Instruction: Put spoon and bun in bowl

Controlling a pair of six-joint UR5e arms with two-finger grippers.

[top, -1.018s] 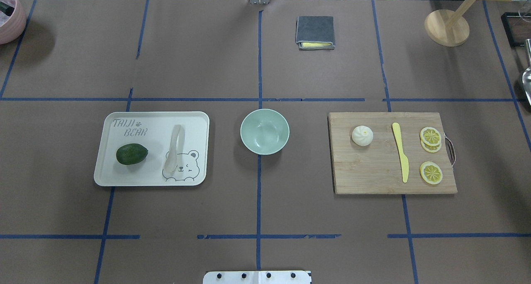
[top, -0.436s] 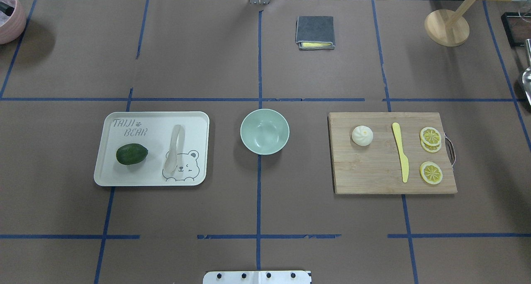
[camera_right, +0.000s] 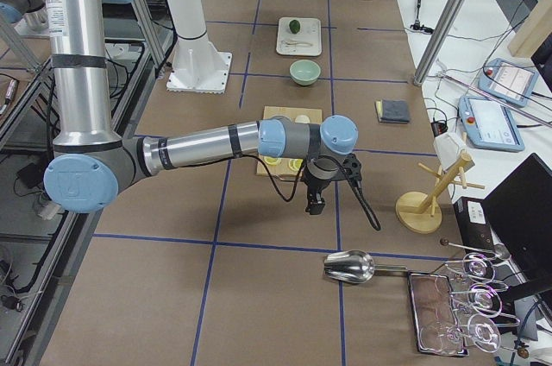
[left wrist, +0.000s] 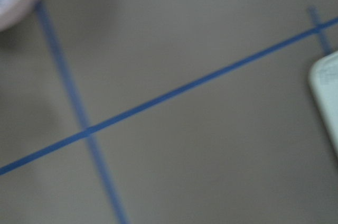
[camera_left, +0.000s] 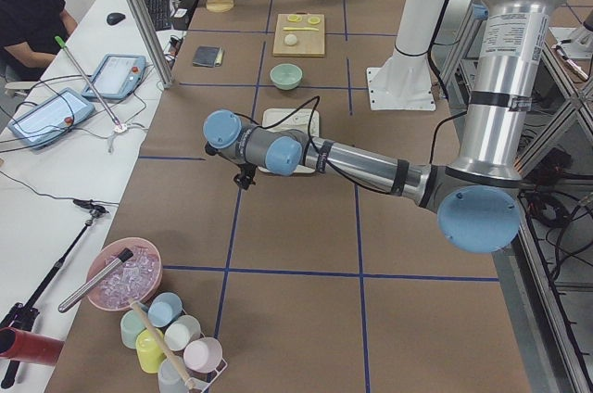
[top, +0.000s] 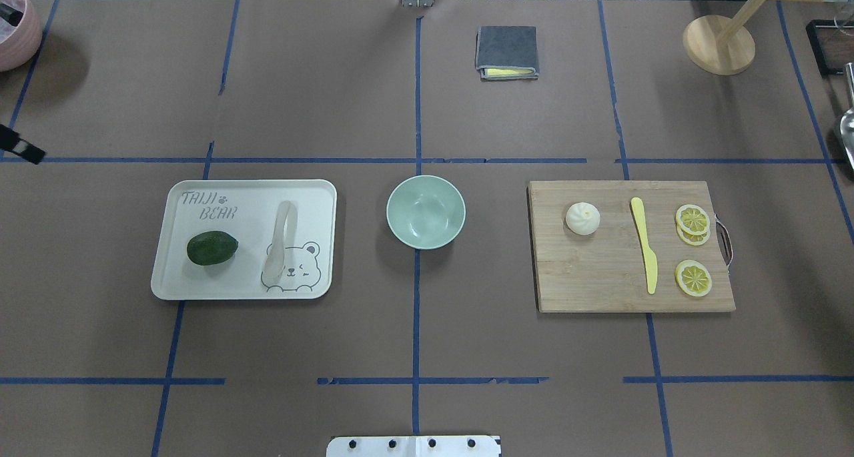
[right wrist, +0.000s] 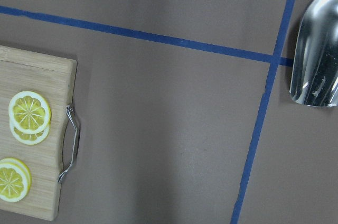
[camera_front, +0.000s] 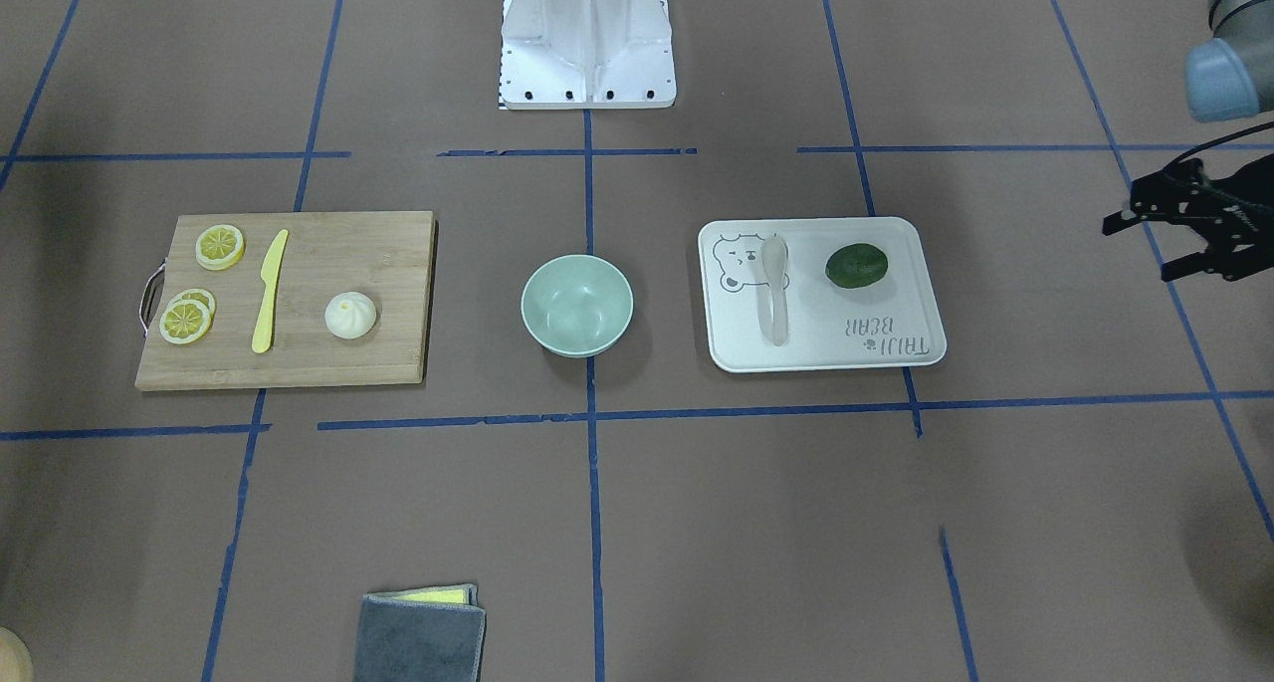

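The pale beige spoon (top: 280, 240) lies on the bear-printed tray (top: 247, 197), beside a dark green fruit (top: 211, 248). It also shows in the front view (camera_front: 774, 289). The mint-green bowl (top: 425, 211) stands empty at the table's middle. The white bun (top: 582, 218) sits on the wooden cutting board (top: 600, 277). My left gripper (camera_front: 1140, 249) hovers open and empty well outside the tray, on the side away from the bowl; only one fingertip (top: 20, 143) shows overhead. My right gripper (camera_right: 315, 202) shows only in the right side view, beyond the board; it is open and empty.
A yellow knife (top: 644, 243) and lemon slices (top: 692, 220) lie on the board. A folded grey cloth (top: 506, 51) lies at the far middle. A pink bowl (top: 10, 37), a wooden stand (top: 719, 43) and a metal scoop (right wrist: 317, 65) sit at the table's ends.
My left gripper's fingertip has come into the overhead view at the left edge. The spoon, bun and bowl have not moved.
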